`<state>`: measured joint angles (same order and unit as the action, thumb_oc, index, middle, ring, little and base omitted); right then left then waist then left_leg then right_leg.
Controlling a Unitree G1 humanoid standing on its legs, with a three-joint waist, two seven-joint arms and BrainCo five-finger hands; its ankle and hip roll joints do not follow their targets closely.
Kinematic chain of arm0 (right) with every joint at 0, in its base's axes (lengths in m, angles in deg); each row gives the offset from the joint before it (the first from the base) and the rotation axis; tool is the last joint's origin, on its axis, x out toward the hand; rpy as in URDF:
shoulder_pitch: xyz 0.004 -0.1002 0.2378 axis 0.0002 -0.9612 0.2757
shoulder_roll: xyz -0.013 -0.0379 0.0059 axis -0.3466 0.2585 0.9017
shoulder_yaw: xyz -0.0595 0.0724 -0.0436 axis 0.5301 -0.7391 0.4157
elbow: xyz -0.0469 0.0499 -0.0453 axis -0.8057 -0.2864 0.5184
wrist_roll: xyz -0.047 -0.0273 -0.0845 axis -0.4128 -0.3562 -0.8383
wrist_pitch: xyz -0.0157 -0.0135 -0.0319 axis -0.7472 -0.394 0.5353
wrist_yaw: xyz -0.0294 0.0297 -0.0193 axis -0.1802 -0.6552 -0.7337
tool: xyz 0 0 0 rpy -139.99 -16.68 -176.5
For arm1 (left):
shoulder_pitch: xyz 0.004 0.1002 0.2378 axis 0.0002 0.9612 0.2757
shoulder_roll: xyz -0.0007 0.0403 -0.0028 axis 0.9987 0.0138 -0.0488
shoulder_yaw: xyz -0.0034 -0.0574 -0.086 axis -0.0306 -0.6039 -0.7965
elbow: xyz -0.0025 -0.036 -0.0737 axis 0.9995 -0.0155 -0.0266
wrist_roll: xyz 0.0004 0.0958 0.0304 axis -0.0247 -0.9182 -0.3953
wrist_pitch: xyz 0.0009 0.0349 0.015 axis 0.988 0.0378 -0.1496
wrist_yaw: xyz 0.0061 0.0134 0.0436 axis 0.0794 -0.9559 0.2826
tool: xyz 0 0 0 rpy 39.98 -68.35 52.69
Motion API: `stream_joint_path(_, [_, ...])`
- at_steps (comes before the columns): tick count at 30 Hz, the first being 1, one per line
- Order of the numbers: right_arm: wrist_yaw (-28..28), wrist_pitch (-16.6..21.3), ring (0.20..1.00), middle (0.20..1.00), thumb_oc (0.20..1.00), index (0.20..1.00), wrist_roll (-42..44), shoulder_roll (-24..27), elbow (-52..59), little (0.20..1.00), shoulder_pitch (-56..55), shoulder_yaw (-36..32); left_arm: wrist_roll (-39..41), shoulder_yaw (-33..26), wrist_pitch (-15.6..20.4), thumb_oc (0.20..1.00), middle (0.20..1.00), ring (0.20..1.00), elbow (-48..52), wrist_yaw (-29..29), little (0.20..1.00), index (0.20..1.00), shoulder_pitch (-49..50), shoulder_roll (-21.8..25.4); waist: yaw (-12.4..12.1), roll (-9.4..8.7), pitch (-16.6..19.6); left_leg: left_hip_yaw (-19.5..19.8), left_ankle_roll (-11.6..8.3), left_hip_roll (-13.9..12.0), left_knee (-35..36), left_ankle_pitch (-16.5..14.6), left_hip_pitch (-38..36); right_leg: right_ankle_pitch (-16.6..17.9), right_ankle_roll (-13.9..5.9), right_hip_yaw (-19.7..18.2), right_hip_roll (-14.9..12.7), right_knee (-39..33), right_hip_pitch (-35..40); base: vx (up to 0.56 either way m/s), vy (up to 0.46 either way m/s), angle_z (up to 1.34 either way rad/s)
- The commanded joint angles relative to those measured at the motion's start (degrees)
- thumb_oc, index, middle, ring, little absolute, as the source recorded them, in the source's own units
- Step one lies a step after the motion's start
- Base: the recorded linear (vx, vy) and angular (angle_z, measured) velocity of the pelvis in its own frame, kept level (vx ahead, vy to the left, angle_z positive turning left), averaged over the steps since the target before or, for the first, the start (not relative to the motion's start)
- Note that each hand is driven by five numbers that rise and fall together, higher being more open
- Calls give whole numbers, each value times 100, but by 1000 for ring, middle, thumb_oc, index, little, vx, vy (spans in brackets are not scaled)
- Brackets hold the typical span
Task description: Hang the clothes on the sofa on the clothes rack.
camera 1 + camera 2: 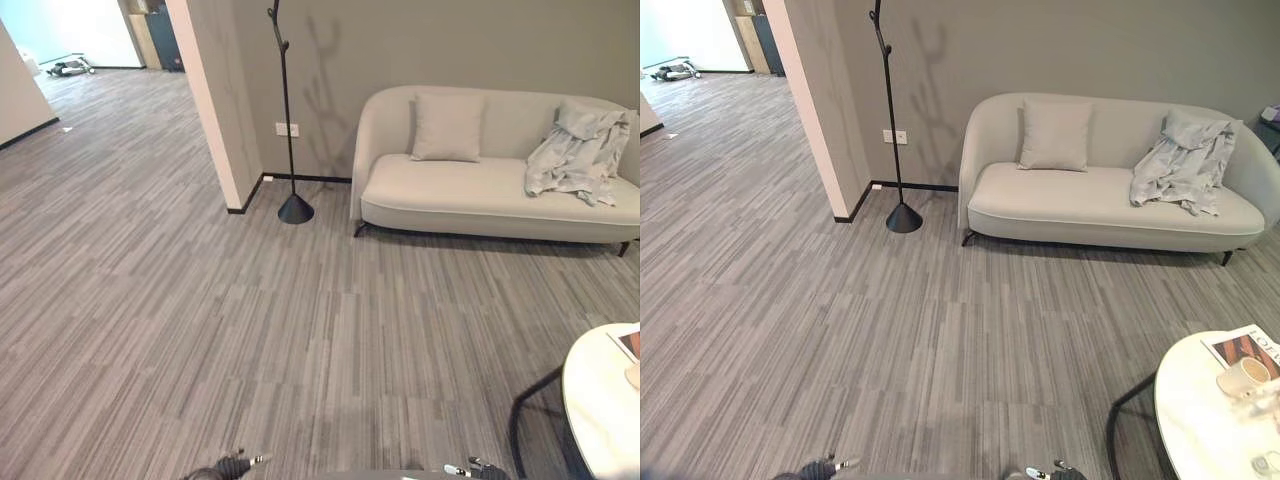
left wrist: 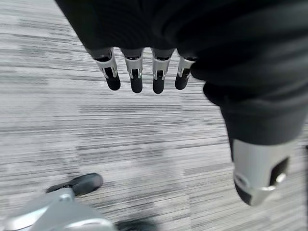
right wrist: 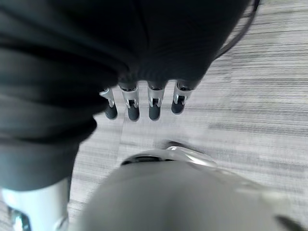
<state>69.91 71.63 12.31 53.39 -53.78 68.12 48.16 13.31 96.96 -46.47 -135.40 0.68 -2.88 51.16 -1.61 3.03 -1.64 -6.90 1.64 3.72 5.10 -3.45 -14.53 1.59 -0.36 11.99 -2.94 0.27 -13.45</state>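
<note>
Left eye view: a pale sofa (image 1: 490, 185) stands against the grey wall at about 2 o'clock. The clothes (image 1: 578, 150), a crumpled light-grey garment, lie on its right end, draped from the backrest down onto the seat. A cushion (image 1: 447, 127) leans upright against the backrest, left of the clothes and well apart from them. The black rack (image 1: 286, 110) stands at 12 o'clock, just left of the sofa, bare of clothing, its cone base on the carpet. A round white table (image 1: 600, 400) sits at 4 o'clock.

Right eye view: on the table, a cup (image 1: 1243, 376) stands touching a magazine (image 1: 1242, 349); what the cup holds cannot be told.

Left wrist view: the left hand (image 2: 139, 72) hangs over the carpet, fingers straight and relaxed, thumb apart, holding nothing.

Right wrist view: the right hand (image 3: 144, 103) likewise hangs with fingers loosely extended, empty.
</note>
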Motion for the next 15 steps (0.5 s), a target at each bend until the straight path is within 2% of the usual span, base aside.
stream_joint_path(1, [34,31,1000,1000,1000,1000,48,-96,-25,1000,188,109,-10,40,156,1000,1000,1000,4,-13,1000,1000,-203,57,121,139,-334,182,-491,-521,-10,286,177,247,-131,24,-174,-527,-58,276,-58,47])
stream_joint_path(6, [60,28,1000,1000,1000,1000,-42,-59,-36,1000,158,191,-37,197,155,1000,1000,1000,-8,-2,1000,1000,-238,37,235,41,-191,268,-477,-609,-10,268,-42,405,-177,102,-101,-527,11,324,-169,7])
stream_joint_path(8, [54,54,1000,1000,1000,1000,-75,-29,-74,1000,152,239,-67,205,145,1000,1000,1000,4,-12,1000,1000,-218,-17,243,57,-56,316,-471,-769,-10,401,-143,488,-241,89,-27,-527,118,381,-257,50])
stream_joint_path(9, [69,90,1000,1000,1000,1000,-90,-1,-30,1000,149,307,-76,200,154,1000,1000,1000,42,-27,1000,1000,-185,-60,236,89,62,308,-462,-916,-10,585,-232,539,-262,90,50,-527,219,319,-223,74])
stream_joint_path(10, [69,90,1000,1000,1000,1000,-90,1,-29,1000,147,308,-76,200,154,1000,1000,1000,43,-27,1000,1000,-183,-62,236,94,61,307,-464,-921,-10,582,-237,537,-261,92,56,-527,223,314,-232,69])
stream_joint_path(12, [91,116,1000,1000,1000,1000,-101,-8,38,1000,140,384,-100,233,156,1000,1000,1000,112,-52,1000,1000,-152,-97,232,50,165,278,-458,-1030,-56,833,-312,580,-266,93,84,-527,356,243,-199,22])
stream_joint_path(14, [91,134,1000,1000,1000,1000,-87,-17,81,1000,123,439,-106,235,145,1000,1000,1000,173,-73,1000,1000,-122,-134,224,32,238,180,-478,-1227,-594,858,-260,530,-259,114,108,-527,592,357,-324,-25])
stream_joint_path(15, [95,138,1000,1000,1000,1000,-53,4,217,1000,122,468,-97,244,114,1000,1000,1000,271,-91,1000,1000,-99,-171,185,-164,249,43,-426,-1366,-1814,854,127,513,-230,115,-35,-527,896,325,-330,-23])
